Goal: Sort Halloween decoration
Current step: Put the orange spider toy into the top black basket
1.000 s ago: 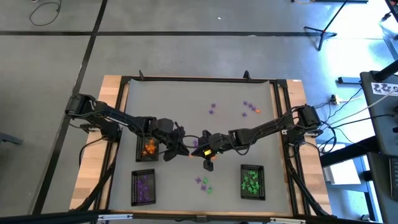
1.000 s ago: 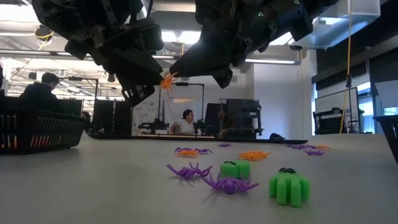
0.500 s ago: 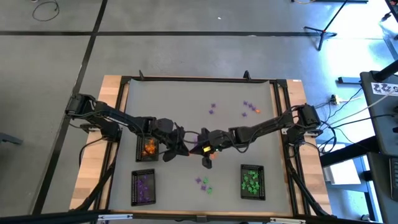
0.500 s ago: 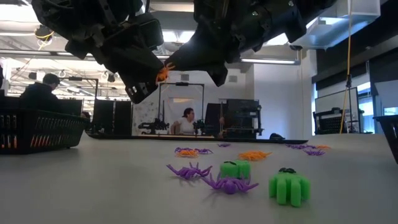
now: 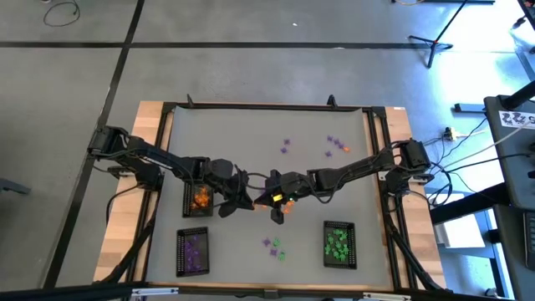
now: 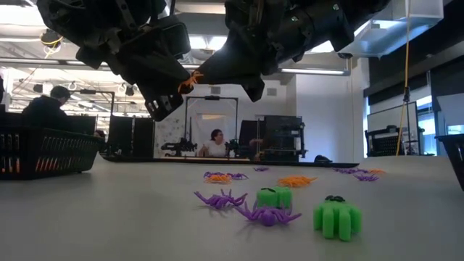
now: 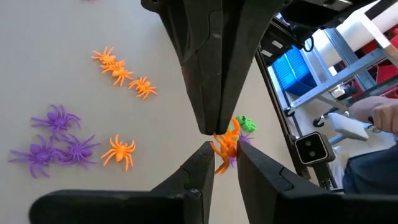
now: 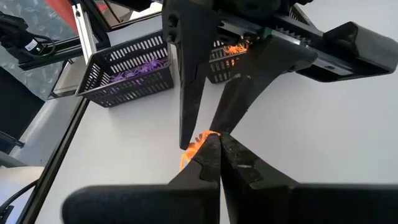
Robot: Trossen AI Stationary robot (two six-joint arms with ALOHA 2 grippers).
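While the right gripper (image 6: 190, 78), jaws shut on the orange spider (image 7: 225, 144), holds steady, close your slightly parted left gripper (image 7: 219, 163) squarely before releasing.

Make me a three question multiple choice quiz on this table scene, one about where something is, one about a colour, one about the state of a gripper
1. Where is the black mesh tray of green trinkets, seen from above?
A. near right of the table
B. far left
C. centre

2. What colour is the small plastic spider between the two grippers?
A. green
B. purple
C. orange

3. How is the right gripper?
A. wide open
B. shut on the spider
C. resting on the table

Answers: 1 A, the high view shows it at the near right. 2 C, both wrist views show orange legs. 3 B, its fingertips pinch the spider in the air, with the left gripper set around it.
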